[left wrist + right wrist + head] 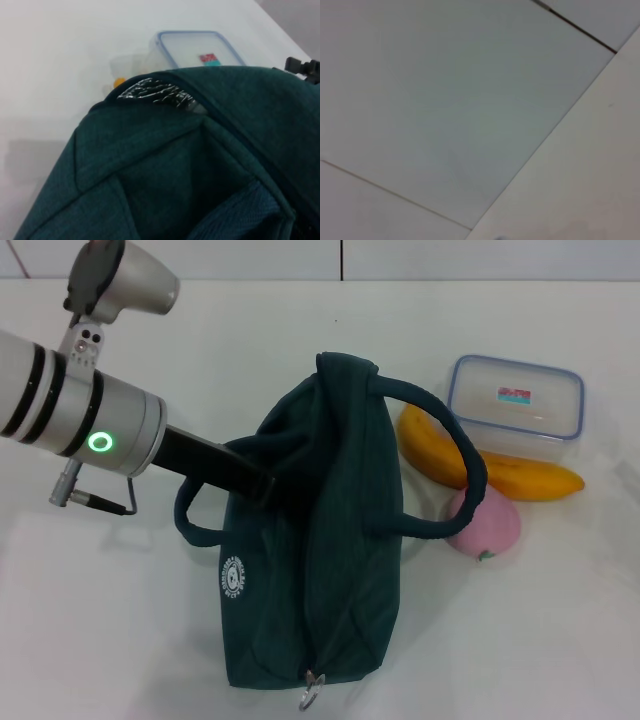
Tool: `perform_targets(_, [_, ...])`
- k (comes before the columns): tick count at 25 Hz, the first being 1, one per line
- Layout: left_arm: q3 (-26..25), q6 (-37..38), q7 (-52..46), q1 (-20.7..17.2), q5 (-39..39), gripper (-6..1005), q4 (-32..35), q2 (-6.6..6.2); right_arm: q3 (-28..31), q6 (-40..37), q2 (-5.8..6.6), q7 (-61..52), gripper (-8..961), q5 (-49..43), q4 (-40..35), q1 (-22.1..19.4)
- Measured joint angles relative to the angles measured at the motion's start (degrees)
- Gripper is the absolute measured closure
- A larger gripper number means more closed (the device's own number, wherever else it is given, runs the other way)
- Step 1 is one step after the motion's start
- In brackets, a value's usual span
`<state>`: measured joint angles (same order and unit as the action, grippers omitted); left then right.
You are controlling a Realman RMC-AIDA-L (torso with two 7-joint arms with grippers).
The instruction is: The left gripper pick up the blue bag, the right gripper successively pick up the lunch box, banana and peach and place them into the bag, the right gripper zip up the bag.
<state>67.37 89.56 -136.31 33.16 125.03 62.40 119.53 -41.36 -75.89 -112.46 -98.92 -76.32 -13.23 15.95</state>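
- Dark teal fabric: the blue bag (320,540) lies slumped at the centre of the white table (120,640), mouth end toward 12 o'clock, zipper pull (311,692) at its 6 o'clock end.
- Left gripper (255,483) reaches in from 10 o'clock and meets the bag's upper edge near one strap; fingertips are buried in cloth, so I cannot tell how wide the fingers stand.
- Left wrist view: folded cloth fills much of the frame, with a sliver of silvery lining (157,94) at the opening.
- Judgement: bag is soft, light and limp. It will sag and close unless held by the stiffer rim seam or a handle (440,460); pinching loose panel cloth would probably slip.
- Lunch box (516,408) sits at 2 o'clock of the bag: clear rigid plastic, smooth lid, likely slippery; take by its short walls.
- Banana (480,465) lies between box and bag, touching the handle loop; firm, bruisable.
- Peach (485,522) at 3 o'clock, round, prone to rolling.
- Right gripper is out of sight; its wrist camera shows only blank panels.
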Motion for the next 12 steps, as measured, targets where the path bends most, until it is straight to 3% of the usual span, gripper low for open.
perform_targets(8, [0.0,0.0,0.9,0.5,0.9,911,-0.2,-0.01,1.2,0.8,0.05,-0.1,478,0.4,0.4,0.4])
perform_targets(12, [0.1,0.0,1.9,0.6,1.0,911,-0.3,0.04,1.7,1.3,-1.5,-1.1,446,1.3,1.4,1.8])
